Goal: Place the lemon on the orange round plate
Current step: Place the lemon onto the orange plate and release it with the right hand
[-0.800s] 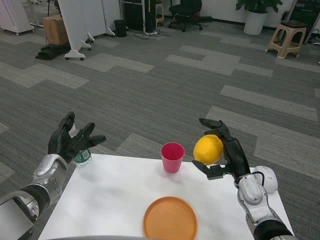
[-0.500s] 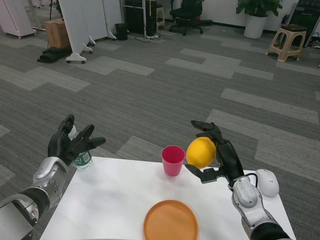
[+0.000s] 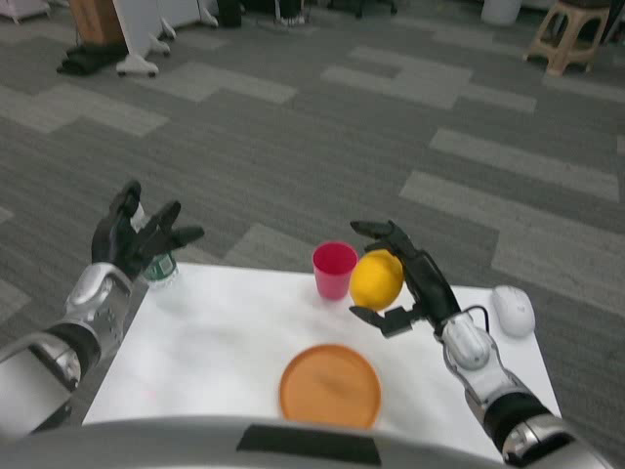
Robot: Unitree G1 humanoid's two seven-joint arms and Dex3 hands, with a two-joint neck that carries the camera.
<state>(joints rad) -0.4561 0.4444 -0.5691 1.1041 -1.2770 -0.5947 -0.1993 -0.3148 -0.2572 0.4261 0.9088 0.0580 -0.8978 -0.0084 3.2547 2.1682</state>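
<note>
The right hand [image 3: 402, 283] holds the smooth yellow lemon [image 3: 377, 279] in the air above the white table [image 3: 215, 342], its black fingers [image 3: 376, 231] curled over the top of the fruit and the thumb hooked beneath, so the lemon is cupped from its right side. The fruit hangs just beside the small pink plastic cup [image 3: 334, 270], at about three o'clock from it; whether the two touch cannot be told. The lemon's long axis looks close to upright, tilted a little.

The flat orange round plate [image 3: 330, 385] lies on the table near the front edge, at roughly seven o'clock from the lemon and well below it. That is the relation the next move seems to turn on: the held fruit would need to travel back toward the robot and slightly leftward, then down, to come over the plate's middle. The right hand is much the nearer to the plate.

The left hand [image 3: 137, 239] hovers off the table's far left corner at about ten o'clock from the plate, fingers spread and holding nothing, in front of a clear bottle with a green label [image 3: 160, 268].
</note>
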